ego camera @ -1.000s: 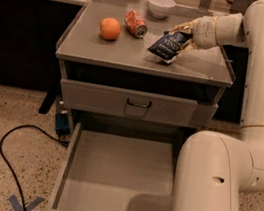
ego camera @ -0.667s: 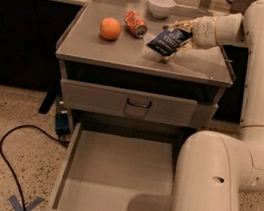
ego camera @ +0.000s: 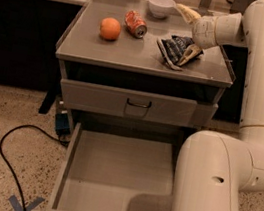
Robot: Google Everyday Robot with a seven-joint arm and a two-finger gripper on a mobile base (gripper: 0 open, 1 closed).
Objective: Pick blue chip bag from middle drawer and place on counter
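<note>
Tool: the tool [ego camera: 188, 33] hangs over the right rear part of the table, at the end of the pale arm that reaches in from the right. Its jaws stand wide apart and grip nothing.
Fingers: the upper finger [ego camera: 186, 12] points toward the bowl. The lower one lies across the right side of the bag; I cannot tell whether it presses on the foil or sits just above it.
Blue chip bag: the blue chip bag [ego camera: 171, 48] lies crumpled on the table [ego camera: 130, 57], right of centre, near the front edge but wholly on the top.
Writing on the bag: pale lettering on dark foil, too small to read.
Soda can: the orange-red soda can [ego camera: 136, 23] lies on its side, left of the bag and apart from it. It has pale marks, but no brand can be read.
Orange: the orange [ego camera: 110, 28] sits just beside the can, on its left.
Bowl: the white bowl [ego camera: 161, 6] stands upright at the rear edge.
Table edges: low rims run along the left and right sides, and the bag's right end lies near the right rim.
Open room: the widest bare stretch of the top is along the front, left of the bag.
Drawer front: the drawer front [ego camera: 97, 99] with a small dark handle sits shut under the top.
Middle drawer: the middle drawer [ego camera: 110, 170] is pulled out toward the camera, showing its flat bottom and low side walls. The arm's thick lower link covers its right front corner.
Floor: a dark cable [ego camera: 2, 156] loops on the speckled floor left of the drawer, and a blue tape cross [ego camera: 25, 205] lies by its left front corner.
</note>
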